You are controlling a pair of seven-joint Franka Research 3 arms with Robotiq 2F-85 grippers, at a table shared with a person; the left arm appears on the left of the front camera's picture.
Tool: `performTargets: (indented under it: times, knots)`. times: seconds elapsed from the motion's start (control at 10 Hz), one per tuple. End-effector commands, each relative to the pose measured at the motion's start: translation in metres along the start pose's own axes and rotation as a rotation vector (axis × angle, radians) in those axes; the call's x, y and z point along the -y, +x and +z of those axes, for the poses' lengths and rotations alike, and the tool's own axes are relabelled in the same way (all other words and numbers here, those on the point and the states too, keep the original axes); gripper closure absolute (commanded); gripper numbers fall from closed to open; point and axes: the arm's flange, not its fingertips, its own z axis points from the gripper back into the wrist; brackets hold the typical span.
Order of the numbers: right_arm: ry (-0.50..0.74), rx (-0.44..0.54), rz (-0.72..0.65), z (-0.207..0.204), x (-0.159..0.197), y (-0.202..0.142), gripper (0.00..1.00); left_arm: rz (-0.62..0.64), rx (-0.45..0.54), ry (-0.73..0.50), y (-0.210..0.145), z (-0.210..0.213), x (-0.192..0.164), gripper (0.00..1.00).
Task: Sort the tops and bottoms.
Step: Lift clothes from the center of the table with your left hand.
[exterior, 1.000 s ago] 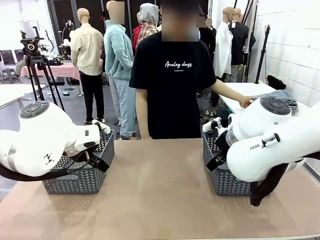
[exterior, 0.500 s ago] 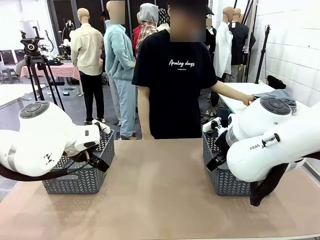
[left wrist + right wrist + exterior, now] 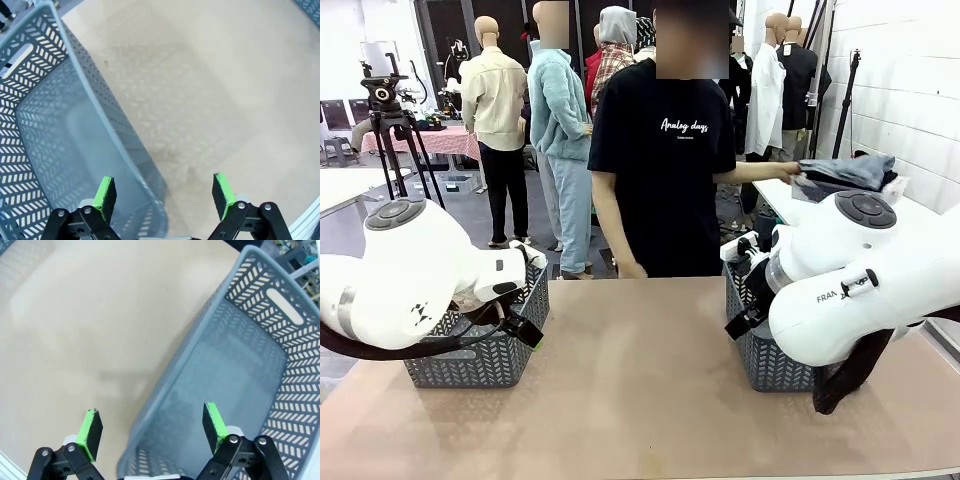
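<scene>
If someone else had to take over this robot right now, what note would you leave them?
Left claw: open, holding nothing, above the left basket's rim.
Right claw: open, holding nothing, above the right basket's rim.
Clothes: a folded dark pile in the person's hand, beyond the table on the robot's right; tops or bottoms, cannot tell.
Done: nothing sorted; no garment seen in either basket.
Left: all tops and bottoms.
</scene>
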Motion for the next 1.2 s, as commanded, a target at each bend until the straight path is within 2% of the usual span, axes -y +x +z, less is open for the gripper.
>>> performTargets:
  times: [0.0, 0.3, 0.5, 0.6, 0.7, 1.1]
  knots:
    - [-0.06, 0.029, -0.052, 0.017, -0.036, -0.019, 0.0, 0.057, -0.019, -0.003, 0.006, 0.026, 0.03, 0.0]
    - [-0.056, 0.047, -0.141, 0.021, -0.072, -0.037, 0.0, 0.123, -0.027, 0.019, 0.001, 0.03, 0.079, 0.0]
    - [-0.046, 0.078, -0.213, 0.016, -0.093, -0.05, 0.0, 0.217, -0.027, -0.005, -0.002, 0.036, 0.104, 0.0]
    - [-0.039, 0.078, -0.221, 0.018, -0.091, -0.051, 0.0, 0.267, -0.01, -0.057, -0.003, 0.037, 0.106, 0.0]
    - [-0.02, 0.042, -0.167, 0.013, -0.075, 0.016, 0.0, 0.148, -0.022, -0.008, 0.013, 0.034, 0.094, 0.0]
    - [-0.02, 0.042, -0.167, 0.013, -0.075, 0.016, 0.0, 0.148, -0.022, -0.008, 0.013, 0.034, 0.094, 0.0]
